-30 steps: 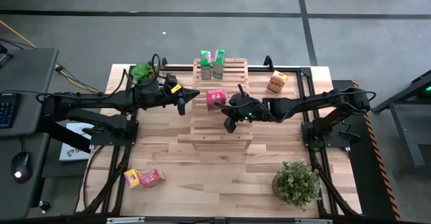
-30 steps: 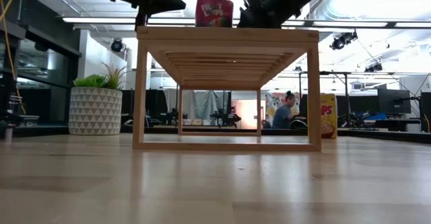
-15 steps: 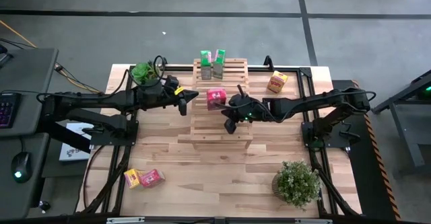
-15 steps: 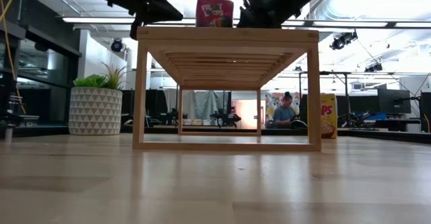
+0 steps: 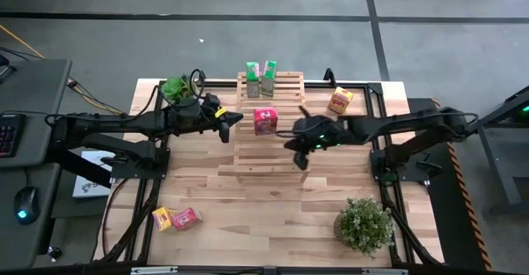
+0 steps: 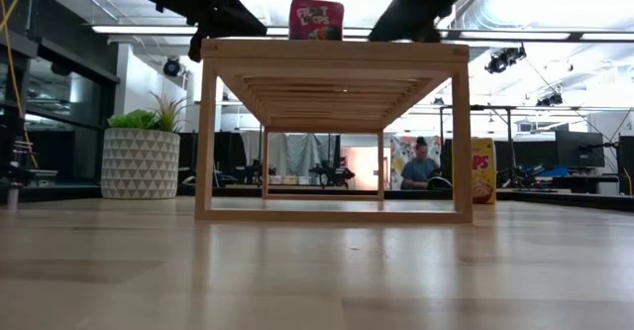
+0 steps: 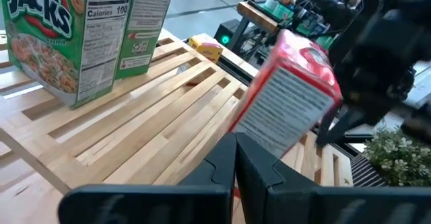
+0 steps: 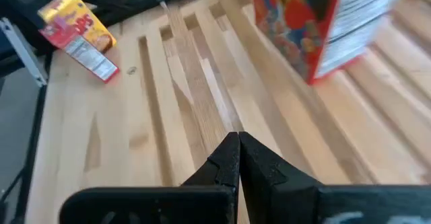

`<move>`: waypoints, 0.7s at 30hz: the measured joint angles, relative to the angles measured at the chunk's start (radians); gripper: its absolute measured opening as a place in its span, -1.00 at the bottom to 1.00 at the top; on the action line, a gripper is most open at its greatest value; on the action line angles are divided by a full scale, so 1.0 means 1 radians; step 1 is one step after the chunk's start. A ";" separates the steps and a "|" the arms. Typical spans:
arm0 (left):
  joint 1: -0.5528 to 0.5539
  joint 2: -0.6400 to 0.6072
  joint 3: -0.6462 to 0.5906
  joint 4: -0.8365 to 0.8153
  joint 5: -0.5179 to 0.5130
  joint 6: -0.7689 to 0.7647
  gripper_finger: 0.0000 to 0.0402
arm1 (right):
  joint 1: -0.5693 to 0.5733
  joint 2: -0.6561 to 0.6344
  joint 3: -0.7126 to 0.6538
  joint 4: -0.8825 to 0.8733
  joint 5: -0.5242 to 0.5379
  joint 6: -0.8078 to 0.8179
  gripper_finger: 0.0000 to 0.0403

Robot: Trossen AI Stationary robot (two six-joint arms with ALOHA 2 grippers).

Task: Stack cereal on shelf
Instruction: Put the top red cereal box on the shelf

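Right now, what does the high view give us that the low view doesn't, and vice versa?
High view only: the two green boxes standing at the rack's back, a yellow and a pink-red box near the front left corner, and the front-right plant.

Low view only: the room behind the table, with a person far back.

Both: the wooden rack, the pink-red box standing on it, a yellow box on the table to the right of the rack, the left hand and right hand, both shut, holding nothing.
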State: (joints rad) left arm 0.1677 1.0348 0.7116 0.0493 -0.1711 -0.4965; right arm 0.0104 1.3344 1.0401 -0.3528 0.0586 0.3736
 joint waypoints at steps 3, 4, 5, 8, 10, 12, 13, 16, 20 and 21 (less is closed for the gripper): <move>0.000 0.000 0.000 0.002 0.000 0.000 -1.00 | -0.017 -0.071 0.000 -0.035 0.000 -0.001 -0.98; 0.000 0.000 0.000 0.001 0.000 0.000 -1.00 | -0.024 -0.087 0.001 -0.034 0.000 -0.009 -0.96; 0.002 0.000 0.000 0.000 0.000 0.000 -1.00 | -0.033 -0.098 0.001 -0.032 0.000 -0.015 -0.92; 0.003 0.000 0.000 0.001 0.000 -0.007 -1.00 | -0.077 -0.109 0.002 -0.030 -0.011 -0.039 -0.68; 0.003 0.000 0.000 0.001 0.000 -0.010 -1.00 | -0.119 -0.101 0.002 -0.026 -0.039 -0.041 -0.45; 0.003 0.000 0.000 0.001 0.000 -0.024 -1.00 | -0.165 -0.081 0.002 0.016 -0.098 -0.038 -0.20; 0.003 0.000 0.000 0.001 0.000 -0.026 -1.00 | -0.188 -0.070 0.002 0.035 -0.137 -0.042 -0.08; 0.003 0.000 0.000 0.001 0.000 -0.031 -1.00 | -0.245 -0.029 0.002 0.111 -0.263 -0.078 0.25; 0.003 0.000 0.000 0.000 0.000 -0.042 -1.00 | -0.294 0.009 0.002 0.128 -0.383 -0.145 0.50; 0.003 0.000 0.000 0.000 0.000 -0.042 -1.00 | -0.301 0.012 0.002 0.134 -0.403 -0.168 0.53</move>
State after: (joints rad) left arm 0.1707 1.0348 0.7118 0.0498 -0.1711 -0.5387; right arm -0.2904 1.3467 1.0420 -0.2188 -0.3445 0.2055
